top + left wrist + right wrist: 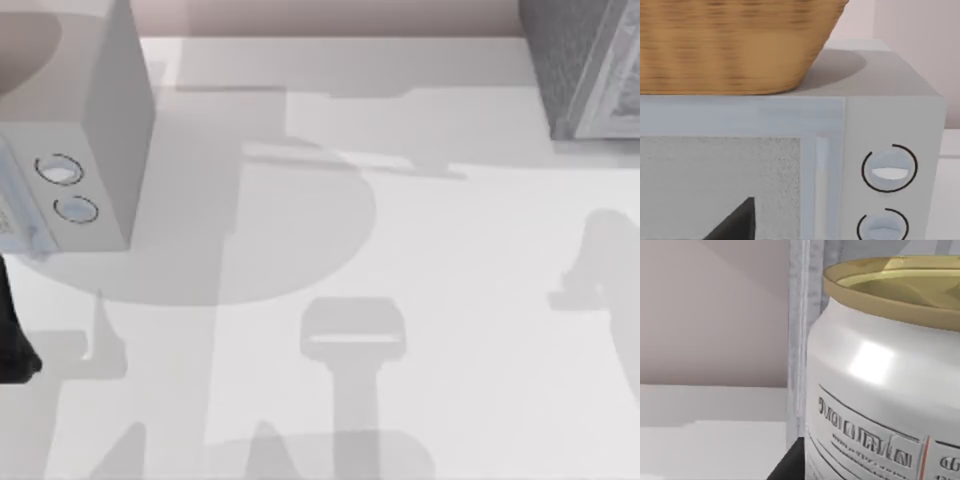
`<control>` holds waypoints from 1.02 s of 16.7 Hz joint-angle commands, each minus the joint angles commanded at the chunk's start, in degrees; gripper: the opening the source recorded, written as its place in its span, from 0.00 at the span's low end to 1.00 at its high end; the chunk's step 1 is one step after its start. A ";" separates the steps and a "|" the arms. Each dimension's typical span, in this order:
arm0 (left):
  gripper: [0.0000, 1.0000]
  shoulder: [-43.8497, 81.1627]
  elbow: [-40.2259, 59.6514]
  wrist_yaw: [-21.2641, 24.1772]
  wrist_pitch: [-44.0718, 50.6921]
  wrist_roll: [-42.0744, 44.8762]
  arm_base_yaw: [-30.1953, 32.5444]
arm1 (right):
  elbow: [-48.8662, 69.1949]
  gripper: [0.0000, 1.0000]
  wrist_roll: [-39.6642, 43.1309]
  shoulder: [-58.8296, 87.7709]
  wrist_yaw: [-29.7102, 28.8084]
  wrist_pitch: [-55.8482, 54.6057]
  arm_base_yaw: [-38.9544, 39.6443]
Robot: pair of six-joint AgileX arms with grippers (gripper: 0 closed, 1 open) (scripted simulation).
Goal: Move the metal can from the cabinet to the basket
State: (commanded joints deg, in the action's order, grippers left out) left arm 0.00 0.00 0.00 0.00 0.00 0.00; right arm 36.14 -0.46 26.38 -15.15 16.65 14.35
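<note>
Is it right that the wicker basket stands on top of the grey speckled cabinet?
No. In the left wrist view the wicker basket stands on top of the white box with two round dials, not on the grey speckled cabinet.

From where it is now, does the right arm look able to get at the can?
Probably yes. The right wrist view sits right up against the can, with nothing between them; a dark end effector tip shows beside its base. Whether the fingers are around it is unclear.

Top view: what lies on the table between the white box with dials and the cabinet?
Nothing: in the top view the table between the white box and the cabinet is bare, crossed by shadows only.
</note>
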 joint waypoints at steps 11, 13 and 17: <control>1.00 0.00 0.00 0.00 0.00 0.00 0.00 | -36.14 0.00 0.46 -26.38 15.15 -16.65 -14.35; 1.00 0.00 0.00 0.00 0.00 0.00 0.00 | -36.14 0.00 0.46 -26.38 15.15 -16.65 -14.35; 1.00 0.00 0.00 0.00 0.00 0.00 0.00 | -36.07 0.00 0.32 -25.56 14.77 -16.72 -13.87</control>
State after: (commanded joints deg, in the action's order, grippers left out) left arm 0.00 0.00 0.00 0.00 0.00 0.00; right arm 0.07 -0.14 0.82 -0.38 -0.07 0.48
